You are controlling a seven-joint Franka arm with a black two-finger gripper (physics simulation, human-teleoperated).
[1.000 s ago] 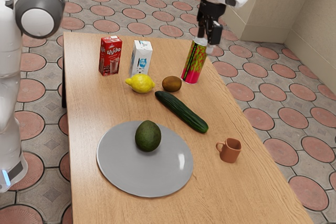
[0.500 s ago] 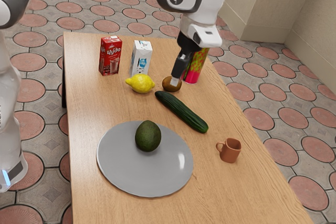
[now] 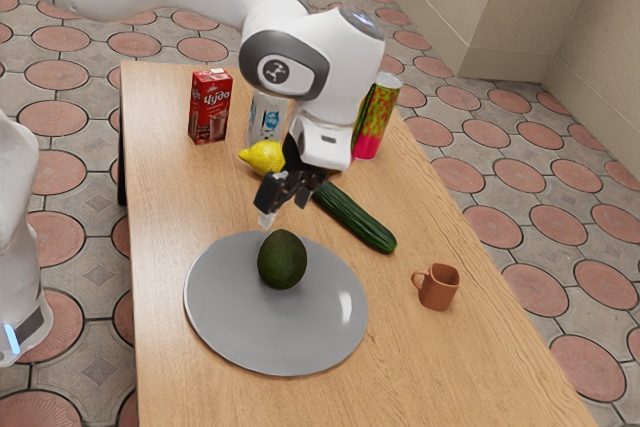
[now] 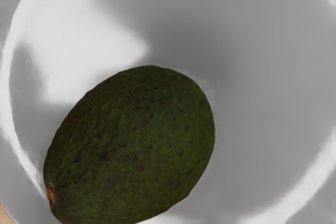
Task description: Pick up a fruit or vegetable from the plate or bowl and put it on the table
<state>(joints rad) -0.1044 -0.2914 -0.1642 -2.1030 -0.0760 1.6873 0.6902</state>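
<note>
Hovering with the black gripper (image 3: 284, 212) spread wide and empty above the avocado (image 3: 282, 260) on the plate (image 3: 225, 317), facing its long axis slantwise.

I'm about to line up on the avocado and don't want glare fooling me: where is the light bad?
Exterior view: one small bright glint on the plate, clear of the avocado; wrist view: a broad white reflection on the plate beside the avocado, bright streaks nearer the rim, the avocado dark but its speckled skin readable.
</note>
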